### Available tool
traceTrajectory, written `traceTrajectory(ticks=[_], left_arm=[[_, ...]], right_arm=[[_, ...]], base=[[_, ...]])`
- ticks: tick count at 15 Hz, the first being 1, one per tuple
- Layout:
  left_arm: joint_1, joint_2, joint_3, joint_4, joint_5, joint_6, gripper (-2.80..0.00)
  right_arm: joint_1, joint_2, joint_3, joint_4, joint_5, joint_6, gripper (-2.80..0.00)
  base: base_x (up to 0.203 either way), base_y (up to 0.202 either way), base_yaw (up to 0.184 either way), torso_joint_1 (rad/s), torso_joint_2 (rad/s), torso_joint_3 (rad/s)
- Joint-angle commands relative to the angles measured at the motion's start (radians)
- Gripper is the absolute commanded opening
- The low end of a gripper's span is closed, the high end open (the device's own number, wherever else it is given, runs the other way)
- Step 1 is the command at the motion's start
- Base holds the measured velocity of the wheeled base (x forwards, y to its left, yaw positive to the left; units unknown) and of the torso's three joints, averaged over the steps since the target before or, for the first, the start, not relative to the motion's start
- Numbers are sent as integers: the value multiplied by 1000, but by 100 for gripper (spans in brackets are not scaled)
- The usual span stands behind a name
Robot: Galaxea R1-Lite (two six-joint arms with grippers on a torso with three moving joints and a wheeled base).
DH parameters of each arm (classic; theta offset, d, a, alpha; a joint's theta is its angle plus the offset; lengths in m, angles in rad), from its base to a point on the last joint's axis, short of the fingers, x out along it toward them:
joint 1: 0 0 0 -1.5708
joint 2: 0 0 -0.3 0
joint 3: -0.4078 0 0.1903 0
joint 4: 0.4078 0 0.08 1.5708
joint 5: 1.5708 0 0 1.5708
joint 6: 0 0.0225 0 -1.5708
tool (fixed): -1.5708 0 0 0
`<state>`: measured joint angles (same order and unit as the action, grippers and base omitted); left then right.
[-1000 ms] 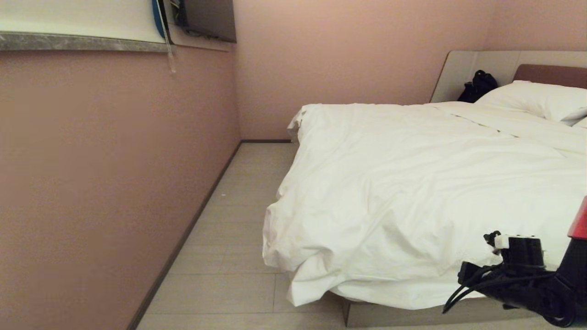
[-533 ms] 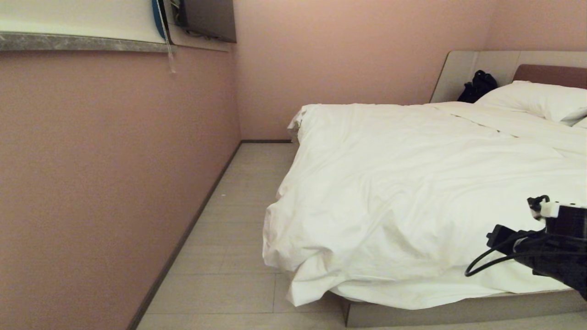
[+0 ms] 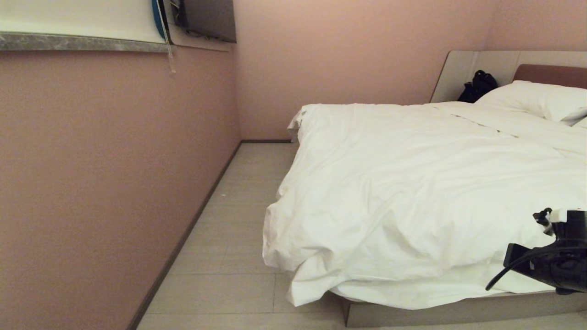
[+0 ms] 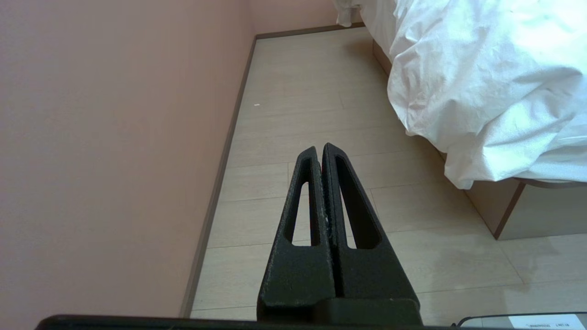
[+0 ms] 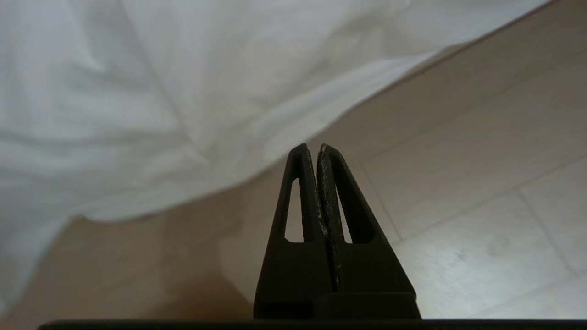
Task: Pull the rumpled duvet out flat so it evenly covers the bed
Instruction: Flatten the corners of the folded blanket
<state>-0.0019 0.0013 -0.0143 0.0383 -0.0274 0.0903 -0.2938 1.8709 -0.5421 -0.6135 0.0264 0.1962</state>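
The rumpled white duvet (image 3: 412, 197) lies spread over the bed (image 3: 435, 314). Its near corner bunches and hangs over the foot toward the floor. My right arm's wrist (image 3: 555, 256) shows at the lower right of the head view, by the duvet's near edge; its fingers are in that view. In the right wrist view my right gripper (image 5: 312, 147) is shut and empty, just short of the duvet's hanging hem (image 5: 137, 91). My left gripper (image 4: 319, 149) is shut and empty above the floor, apart from the duvet corner (image 4: 486, 78).
A pink wall (image 3: 114, 183) runs along the left, leaving a strip of pale floor (image 3: 229, 256) beside the bed. White pillows (image 3: 536, 98) and a black bag (image 3: 477, 87) sit at the brown headboard (image 3: 550, 73). The boxy bed base corner (image 4: 532, 211) juts near my left gripper.
My right arm has risen from the bed's near edge and drawn back toward the right edge of the head view. The duvet and my left arm have not moved.
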Motion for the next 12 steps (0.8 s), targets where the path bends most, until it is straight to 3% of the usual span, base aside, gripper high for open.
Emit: traceTrajectory(ticks=[1,4,9,12], left_arm=[[-1,1,0,0,0,0,-280],[0,0,0,0,0,0,-280],[-1,0,0,0,0,0,-280],[0,2,0,0,0,0,-280]], right_arm=[[0,-24,-16,130,-21,-485,-280],[1,-39,-49,126,-74,-744,-280],[69,-7,-174,227,-107,-908,-280],[86,-19,-180,242,-172,-1112,-280]], base=[[0,0,0,0,0,0],[0,0,0,0,0,0],[0,0,0,0,0,0],[0,0,0,0,0,0]])
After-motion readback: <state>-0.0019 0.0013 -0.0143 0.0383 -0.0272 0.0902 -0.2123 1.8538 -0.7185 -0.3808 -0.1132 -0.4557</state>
